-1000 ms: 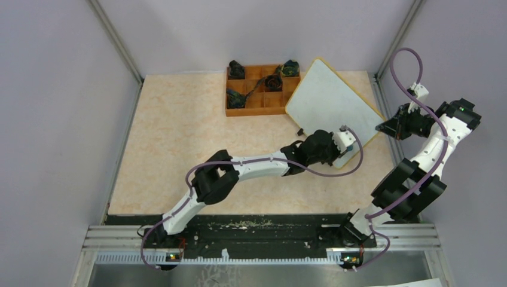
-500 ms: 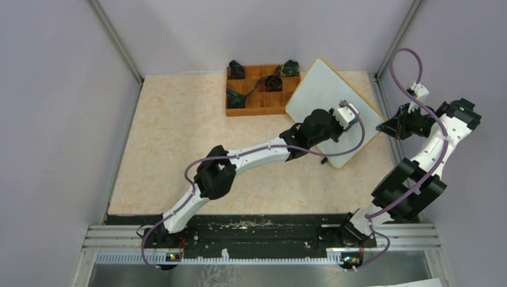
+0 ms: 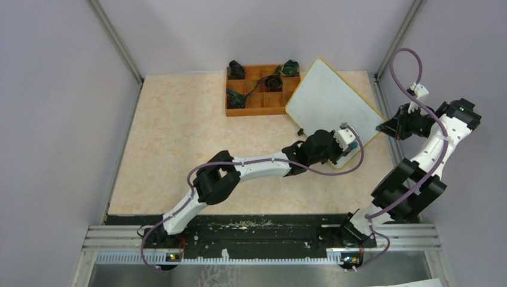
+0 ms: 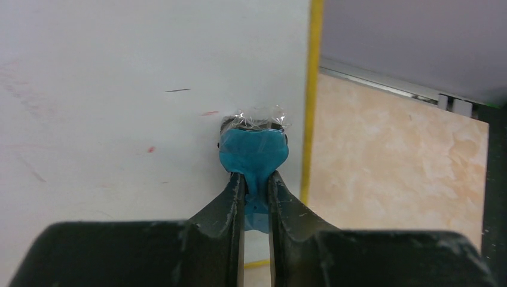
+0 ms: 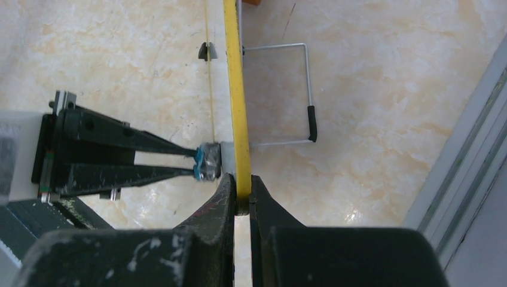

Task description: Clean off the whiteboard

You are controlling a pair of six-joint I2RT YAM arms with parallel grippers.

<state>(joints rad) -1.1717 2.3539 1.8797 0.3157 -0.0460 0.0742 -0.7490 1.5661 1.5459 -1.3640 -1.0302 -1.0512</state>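
The whiteboard [image 3: 332,98] stands tilted at the back right, white with a thin yellow frame. My left gripper [image 3: 349,147] is shut on a blue eraser [image 4: 253,152] with a clear wrapper, pressed on the board [image 4: 119,84] near its yellow edge [image 4: 312,101]. Faint red specks [image 4: 151,149] and pink smears show on the board to the left of the eraser. My right gripper [image 5: 241,190] is shut on the board's yellow frame [image 5: 237,89], at its right corner [image 3: 382,127]. The left gripper [image 5: 200,162] with the eraser shows in the right wrist view, just left of the frame.
An orange compartment tray [image 3: 263,111] with dark items sits at the back, touching the board's left side. The board's wire stand [image 5: 308,113] with a black foot rests on the table behind it. The right wall rail [image 5: 472,137] is close.
My left gripper swept the eraser up the board toward its far right edge, then back down to the near corner. The right gripper has kept its hold on the frame.
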